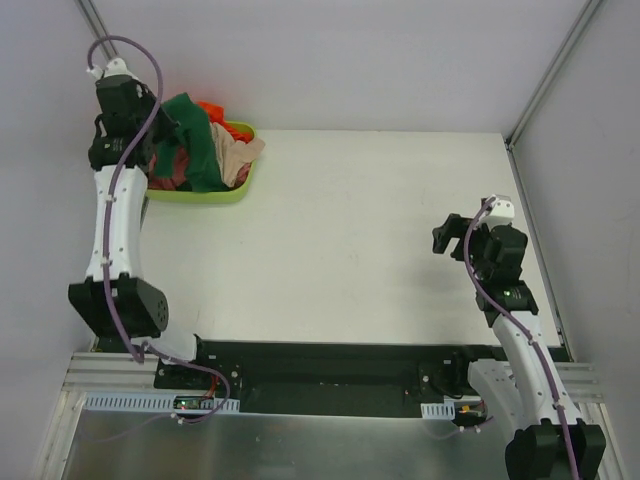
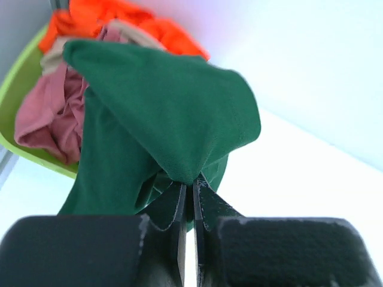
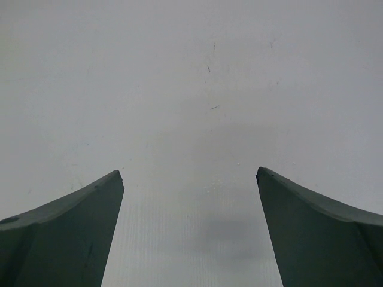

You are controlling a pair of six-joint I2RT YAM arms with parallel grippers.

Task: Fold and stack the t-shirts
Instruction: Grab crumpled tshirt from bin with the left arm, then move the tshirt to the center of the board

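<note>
My left gripper (image 2: 192, 182) is shut on a fold of the dark green t-shirt (image 2: 161, 113) and holds it lifted over the lime-green tub (image 2: 18, 89). In the top view the green shirt (image 1: 195, 140) hangs beside the left gripper (image 1: 160, 125) at the tub's left end. Dusty pink (image 2: 45, 113), bright orange (image 2: 119, 15) and beige (image 2: 60, 51) shirts lie crumpled in the tub. My right gripper (image 3: 190, 176) is open and empty over bare table; it also shows in the top view (image 1: 447, 238) at the right.
The lime-green tub (image 1: 215, 195) stands at the table's far left corner. Metal frame posts (image 1: 550, 80) and grey walls bound the white table (image 1: 360, 230). No lavender shirt shows.
</note>
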